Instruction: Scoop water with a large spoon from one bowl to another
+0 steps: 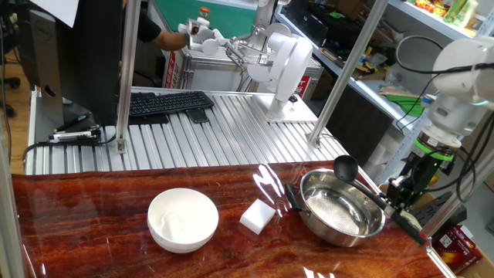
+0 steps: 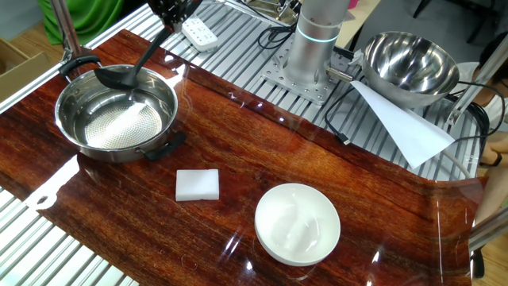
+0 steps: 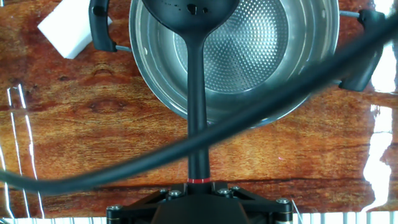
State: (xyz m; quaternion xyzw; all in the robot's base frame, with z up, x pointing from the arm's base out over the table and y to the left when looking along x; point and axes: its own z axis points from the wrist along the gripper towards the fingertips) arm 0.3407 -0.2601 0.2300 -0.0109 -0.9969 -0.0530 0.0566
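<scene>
Ladle handling comes first: the large spoon (image 3: 198, 93) looks like light, rigid black plastic, a deep round cup on a long thin handle, and the tool (image 1: 407, 202) already pinches it partway along that handle, just past the red band, fingers pressed against the slim shaft. Held so far from the cup, the load of water will likely lever hard on the grip, and a smooth round handle could twist between the pads, so I would judge a level, slow carry safer than a quick one. The cup hangs over the far rim of the steel bowl (image 2: 75, 129), above its dimpled floor; whether it touches the metal I cannot tell. Water (image 3: 261, 43) shows only as a faint gloss over that stippled bottom, so its depth is hard to judge. The steel bowl is wide, thin-walled and mirror-bright, with small black side handles, and would probably slide on the glossy bench (image 2: 238, 127) if nudged. The white bowl (image 1: 183, 219) stands well apart along the reddish wood-grain surface, thick-walled, smooth and matte, probably ceramic or plastic. A white rectangular block (image 2: 197, 184) lies flat between the two bowls, nearer the steel one, soft-edged like foam.
</scene>
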